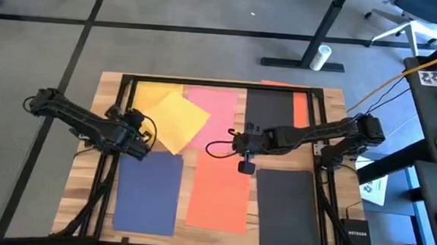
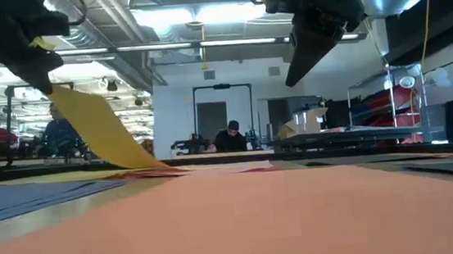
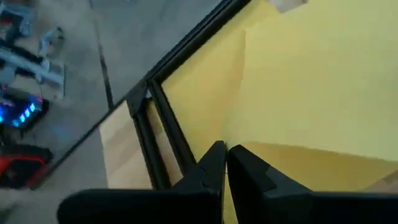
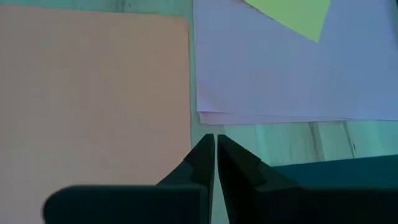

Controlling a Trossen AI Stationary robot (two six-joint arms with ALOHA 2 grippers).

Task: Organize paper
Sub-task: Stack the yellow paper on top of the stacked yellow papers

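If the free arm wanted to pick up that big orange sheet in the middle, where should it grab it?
Probably at a corner or edge: the orange sheet lies flat on the table, so nothing sticks up to pinch. Its far edge beside the pink sheet sits just under the shut, empty right gripper, so coming down there and lifting that edge seems easiest.

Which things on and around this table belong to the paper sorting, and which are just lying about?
Job: yellow sheet held by left gripper; pink sheet; orange sheet; navy sheet; black sheet; right gripper.

Lying about: white printed sheet; white roll.
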